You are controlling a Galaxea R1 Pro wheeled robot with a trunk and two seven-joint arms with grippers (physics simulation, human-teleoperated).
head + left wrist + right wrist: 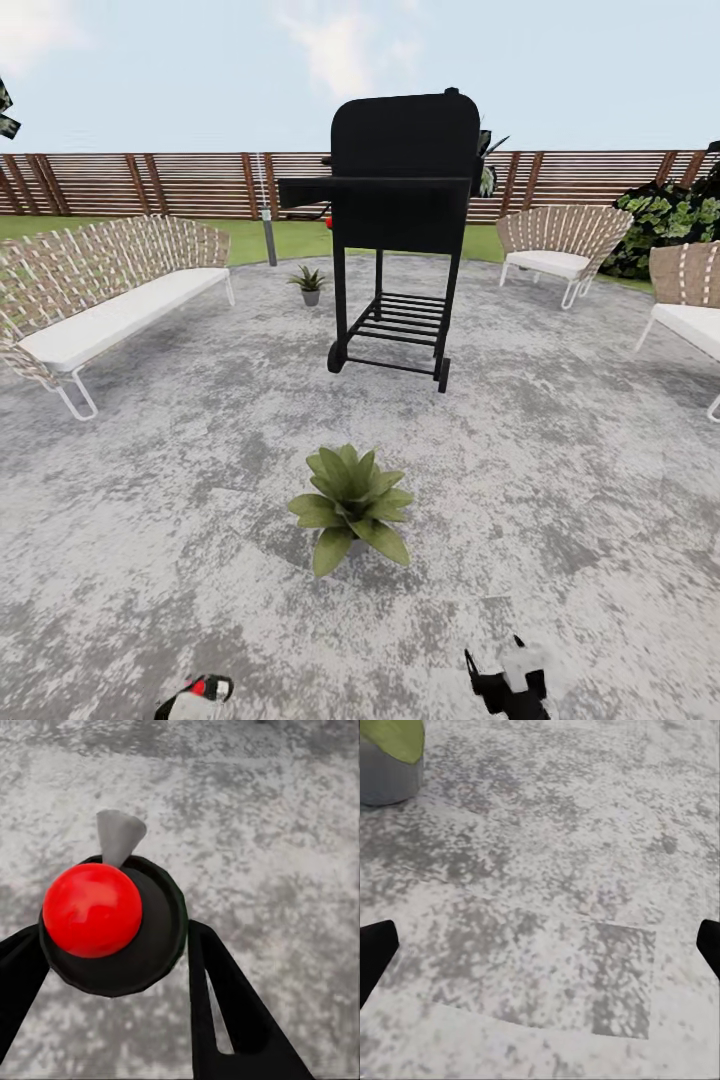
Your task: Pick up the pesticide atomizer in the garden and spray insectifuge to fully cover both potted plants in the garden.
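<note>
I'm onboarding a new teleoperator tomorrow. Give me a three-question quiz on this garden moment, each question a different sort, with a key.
1. True or false: the left gripper is shut on the atomizer.
2. The nearer potted plant stands on: A) lawn B) grey paving C) a sofa.
3. Fill in: the farther potted plant sits between the white-cushioned sofa and the black ____.

Key: 1 true; 2 B; 3 grill.
</note>
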